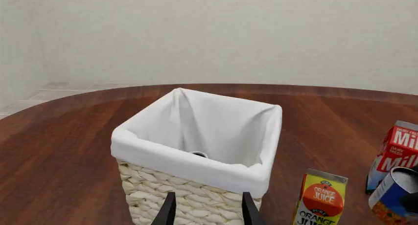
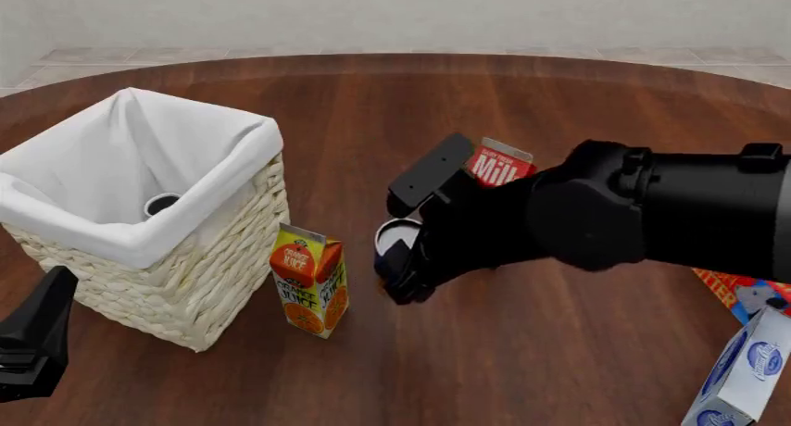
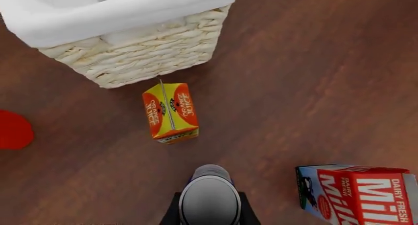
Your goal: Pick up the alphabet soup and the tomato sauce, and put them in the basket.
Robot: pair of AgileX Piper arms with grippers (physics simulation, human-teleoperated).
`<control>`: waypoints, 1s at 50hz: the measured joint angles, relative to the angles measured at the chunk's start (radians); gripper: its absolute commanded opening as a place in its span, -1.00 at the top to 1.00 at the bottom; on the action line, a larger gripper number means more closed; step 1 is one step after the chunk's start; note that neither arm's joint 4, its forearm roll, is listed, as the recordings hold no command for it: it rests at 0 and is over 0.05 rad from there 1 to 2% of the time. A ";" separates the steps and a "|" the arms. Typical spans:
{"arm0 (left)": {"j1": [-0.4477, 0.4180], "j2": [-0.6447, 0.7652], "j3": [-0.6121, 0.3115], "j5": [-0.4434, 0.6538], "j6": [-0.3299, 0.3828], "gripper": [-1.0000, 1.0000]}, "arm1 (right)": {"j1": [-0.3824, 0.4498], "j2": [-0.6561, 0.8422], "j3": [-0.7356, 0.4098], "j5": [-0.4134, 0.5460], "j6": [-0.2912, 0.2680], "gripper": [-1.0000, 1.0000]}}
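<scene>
even soft light, sharp renders

Basket (image 2: 185, 287): mouth open from above; 1 small can top (image 2: 162, 204) inside, remaining interior free.
Orange juice carton (image 2: 309, 280): upright, just beside basket's right wall, narrowing that gap.
Milk carton (image 2: 499, 165): upright behind right arm.
Counter (image 2: 520, 361): bare wood between juice carton and right-edge boxes (image 2: 742, 370).

cans 2: alphabet soup (image 2: 395, 233), tomato sauce (image 2: 162, 204) | basket (image 2: 198, 287) 1 | cartons 3: orange juice (image 2: 309, 280), milk (image 2: 497, 165), white-blue (image 2: 739, 375)
</scene>
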 measured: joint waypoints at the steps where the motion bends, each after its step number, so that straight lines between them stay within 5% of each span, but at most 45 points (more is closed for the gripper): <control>1: 0.000 0.000 0.000 0.000 0.000 -1.00 | 0.000 -0.003 -0.004 0.004 -0.001 1.00; 50: 0.000 0.000 0.000 0.000 0.000 -1.00 | -0.002 -0.049 -0.262 0.181 -0.080 1.00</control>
